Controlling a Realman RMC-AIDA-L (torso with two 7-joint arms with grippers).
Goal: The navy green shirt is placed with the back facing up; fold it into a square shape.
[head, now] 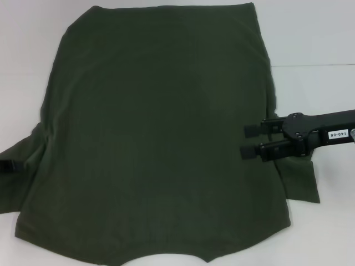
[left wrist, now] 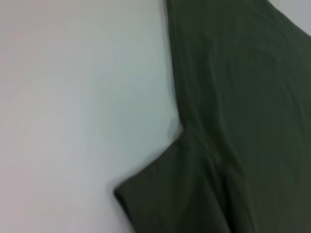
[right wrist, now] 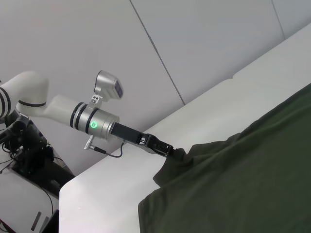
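A navy green shirt (head: 161, 133) lies spread flat, plain side up, covering most of a white table (head: 316, 44). Its shoulders are nearest the robot and its hem lies farther off. At the table's left edge, the left gripper (right wrist: 171, 151) is closing on the tip of the left sleeve (right wrist: 181, 158). The right gripper (head: 248, 141) reaches in over the shirt's right edge, its two fingers parted and holding nothing. Beyond the table stand pale grey wall panels (right wrist: 194, 43), with dark cables (right wrist: 24, 150) on the floor.
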